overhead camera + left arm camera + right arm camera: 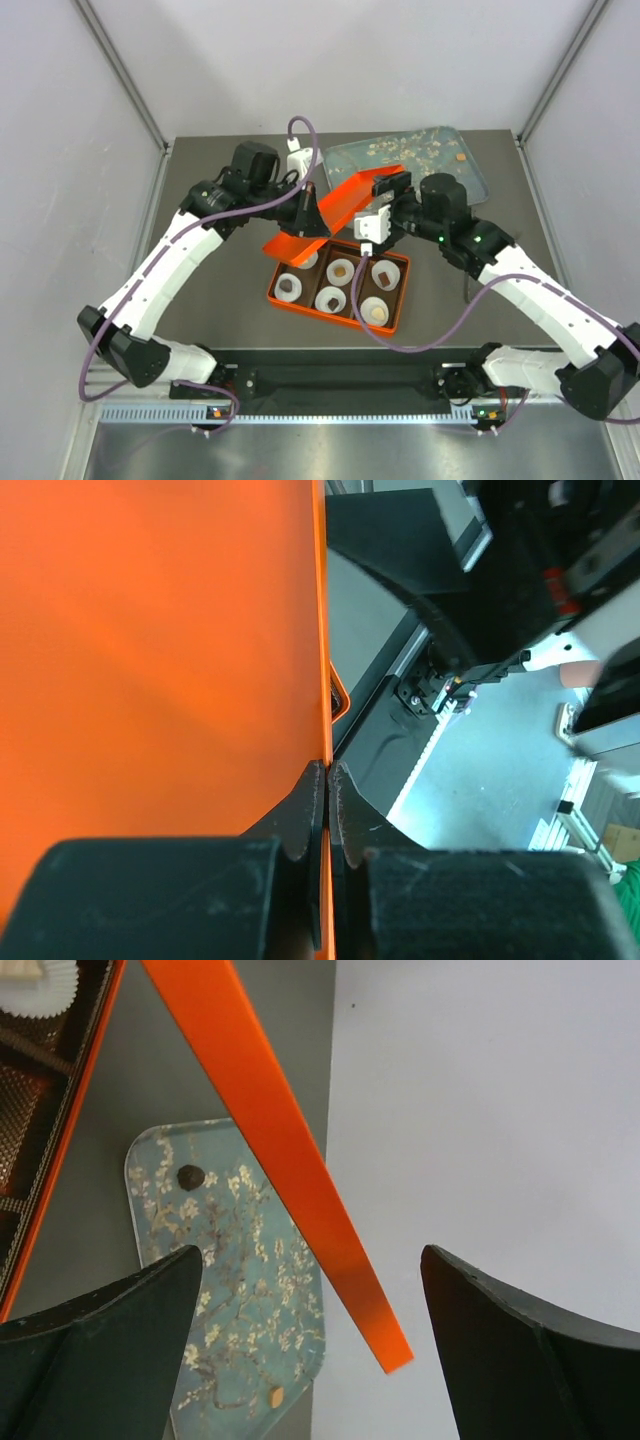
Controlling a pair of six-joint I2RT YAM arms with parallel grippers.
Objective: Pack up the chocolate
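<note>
The orange box (272, 292) sits at centre front, with white paper cups in its compartments holding dark, mid-brown and pale chocolate pieces (340, 269). My left gripper (312, 215) is shut on the edge of the orange lid (345, 205) and holds it tilted above the box's far side; the left wrist view shows the jaws (328, 780) pinching the lid (160, 650). My right gripper (385, 200) is open at the lid's raised right end; in its wrist view the lid's edge (260, 1110) runs between the spread fingers (312, 1250) without touching them.
A blossom-print tray (440, 160) lies at the back right with a tan piece (459, 156) on it. The right wrist view shows the tray (250, 1290) with a dark chocolate (190, 1176) and a tan piece (275, 1395). White enclosure walls stand close around.
</note>
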